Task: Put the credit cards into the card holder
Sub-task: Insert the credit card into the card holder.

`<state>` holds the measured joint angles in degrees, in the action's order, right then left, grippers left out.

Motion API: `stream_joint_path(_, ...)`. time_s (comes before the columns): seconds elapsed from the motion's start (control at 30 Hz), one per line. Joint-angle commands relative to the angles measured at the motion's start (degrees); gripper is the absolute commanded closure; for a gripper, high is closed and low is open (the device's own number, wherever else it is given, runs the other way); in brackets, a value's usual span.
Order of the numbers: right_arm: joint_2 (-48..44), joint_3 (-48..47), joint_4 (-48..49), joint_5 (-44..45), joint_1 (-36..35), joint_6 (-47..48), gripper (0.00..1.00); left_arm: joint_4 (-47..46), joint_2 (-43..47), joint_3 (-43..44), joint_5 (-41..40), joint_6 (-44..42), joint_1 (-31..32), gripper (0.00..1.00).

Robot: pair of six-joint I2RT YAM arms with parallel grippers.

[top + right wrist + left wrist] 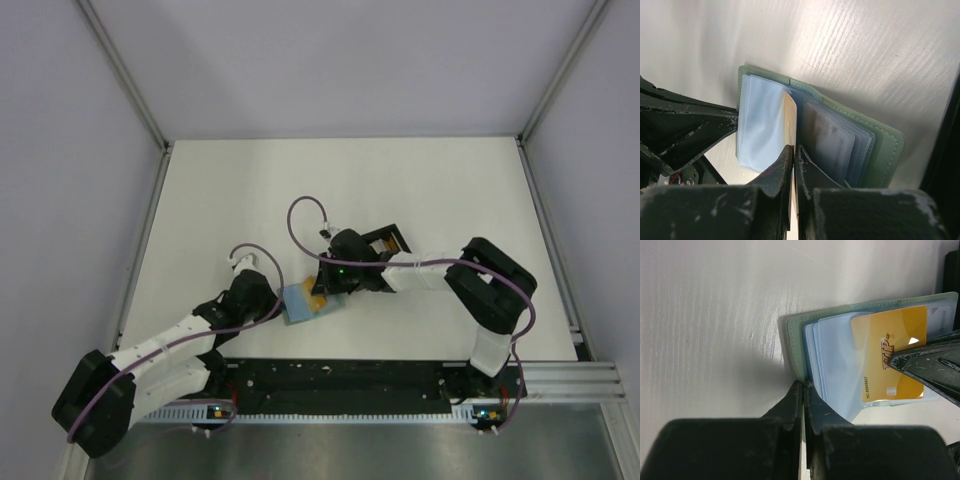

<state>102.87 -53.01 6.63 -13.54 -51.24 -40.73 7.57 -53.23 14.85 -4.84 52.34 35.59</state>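
The sage-green card holder (796,335) lies open on the white table, its pale blue sleeves (837,360) facing up. My left gripper (804,386) is shut on the near edge of its green cover. A yellow-orange credit card (890,347) sits partly inside a sleeve, with my right gripper (794,150) shut on its outer edge. In the right wrist view the card (789,117) shows edge-on between the sleeves of the holder (885,150). From above, the two grippers (283,303) (322,292) meet at the holder (300,305).
A black open box (392,242) stands just behind the right wrist and shows as a dark edge (946,150) in its view. Metal frame rails (140,250) border the table on the left and right.
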Motion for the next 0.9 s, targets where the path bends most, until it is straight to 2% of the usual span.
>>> stream_joint_path(0.0,1.9,-1.7,-2.9,4.0,0.4,6.4,1.00,0.3,-0.3,0.0,1.5,-1.4,0.1,1.00)
stream_joint_path(0.2,2.9,-1.3,-0.6,1.3,0.4,4.9,1.00,0.2,-0.5,0.2,1.6,-1.4,0.0,1.00)
stream_joint_path(0.43,5.1,1.2,5.3,-2.2,-0.3,-9.0,1.00,-0.2,-0.5,0.4,1.8,-1.2,0.1,1.00)
stream_joint_path(0.57,4.5,4.4,5.8,-0.8,-1.2,-15.9,1.00,-0.1,-0.3,0.3,1.6,-0.9,0.0,1.00)
stream_joint_path(0.8,1.8,5.1,3.5,1.2,-3.3,-15.6,0.87,-0.1,0.1,0.0,1.1,-0.5,0.1,1.00)
stream_joint_path(0.87,0.5,4.3,1.5,2.5,-3.3,-14.3,0.80,-0.1,0.1,0.1,1.0,-0.5,0.0,1.00)
